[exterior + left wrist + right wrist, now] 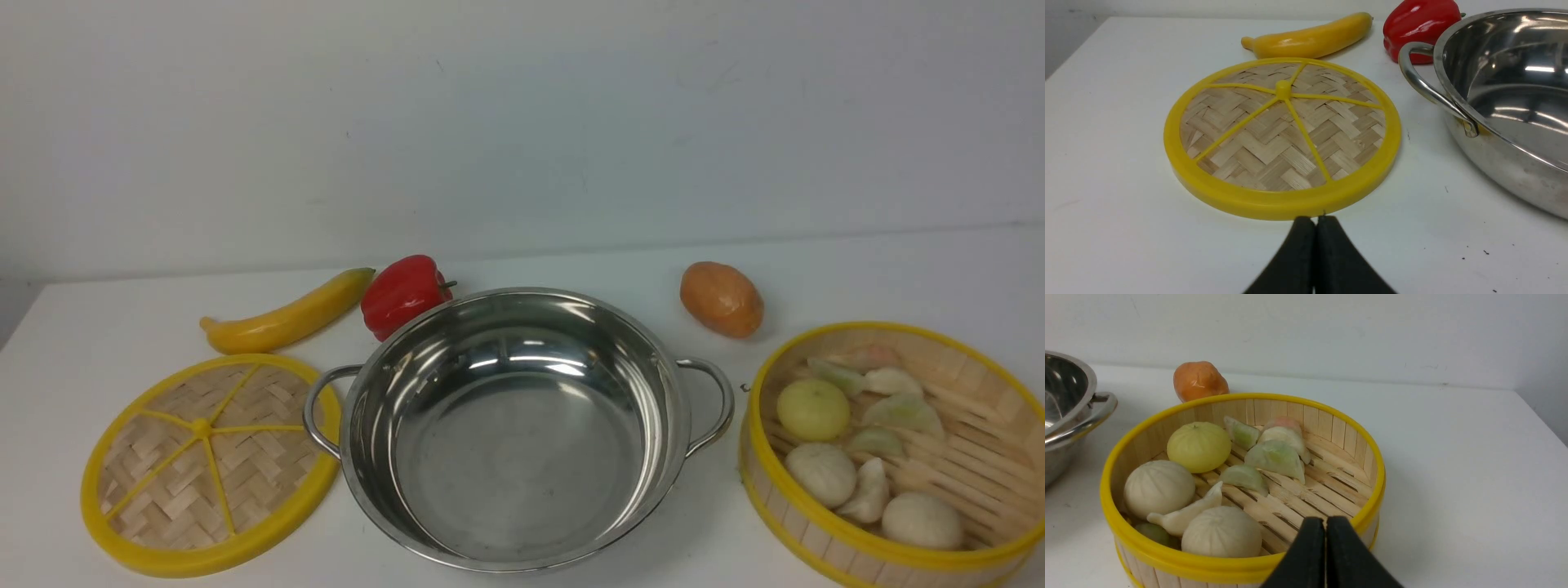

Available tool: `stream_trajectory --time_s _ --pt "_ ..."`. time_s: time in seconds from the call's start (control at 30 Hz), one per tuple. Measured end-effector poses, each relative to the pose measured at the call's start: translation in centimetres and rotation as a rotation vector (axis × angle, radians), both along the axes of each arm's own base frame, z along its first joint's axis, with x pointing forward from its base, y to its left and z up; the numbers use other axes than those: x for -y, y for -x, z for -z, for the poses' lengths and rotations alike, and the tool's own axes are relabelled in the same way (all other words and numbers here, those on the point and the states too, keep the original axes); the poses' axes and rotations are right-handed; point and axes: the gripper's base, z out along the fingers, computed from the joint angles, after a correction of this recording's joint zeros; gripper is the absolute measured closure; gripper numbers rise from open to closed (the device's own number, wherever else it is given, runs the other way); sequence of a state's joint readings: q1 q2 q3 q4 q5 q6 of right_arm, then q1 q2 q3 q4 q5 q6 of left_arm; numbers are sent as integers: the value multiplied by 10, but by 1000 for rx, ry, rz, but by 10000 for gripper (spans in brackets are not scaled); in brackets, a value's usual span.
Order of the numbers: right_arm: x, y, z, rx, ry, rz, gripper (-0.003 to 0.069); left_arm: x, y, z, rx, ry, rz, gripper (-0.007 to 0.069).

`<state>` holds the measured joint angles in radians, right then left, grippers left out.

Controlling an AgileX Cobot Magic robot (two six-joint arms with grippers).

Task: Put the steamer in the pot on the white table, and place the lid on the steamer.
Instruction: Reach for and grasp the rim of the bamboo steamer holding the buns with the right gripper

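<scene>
The pot [522, 474] sits empty at the lower centre of the front view, a looped handle on each side. The lid [204, 465] lies flat on the tabletop [898, 278] at the lower left, knob up, its rim just beside the pot's left handle. The steamer [824, 543] stands at the lower right, clear of the pot, partly cut off by the frame's edge. On its slatted floor lie three buns [820, 474] and several dumplings [902, 412].

Further back, a banana [286, 318] and a red pepper [404, 294] lie at the pot's upper left – the pepper close against the pot's rim. An orange-brown lump [721, 298] rests at the upper right, between pot and steamer.

Neither arm shows in the front view. In the left wrist view the left fingers [1300, 253] are pressed together on nothing, tips right at the lid's near rim; whether they touch it is unclear. The right fingers [1310, 555] are likewise pressed together and empty – their tips at the steamer's near rim.
</scene>
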<state>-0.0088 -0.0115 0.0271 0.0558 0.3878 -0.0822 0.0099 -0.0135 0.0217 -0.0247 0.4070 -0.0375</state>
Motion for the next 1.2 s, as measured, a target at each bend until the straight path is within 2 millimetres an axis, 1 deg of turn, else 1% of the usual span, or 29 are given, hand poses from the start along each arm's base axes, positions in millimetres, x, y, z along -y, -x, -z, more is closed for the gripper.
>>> stream_trajectory --time_s 1.2 --pt "0 0 0 0 -1 0 673 0 0 0 8 -17 4 688"
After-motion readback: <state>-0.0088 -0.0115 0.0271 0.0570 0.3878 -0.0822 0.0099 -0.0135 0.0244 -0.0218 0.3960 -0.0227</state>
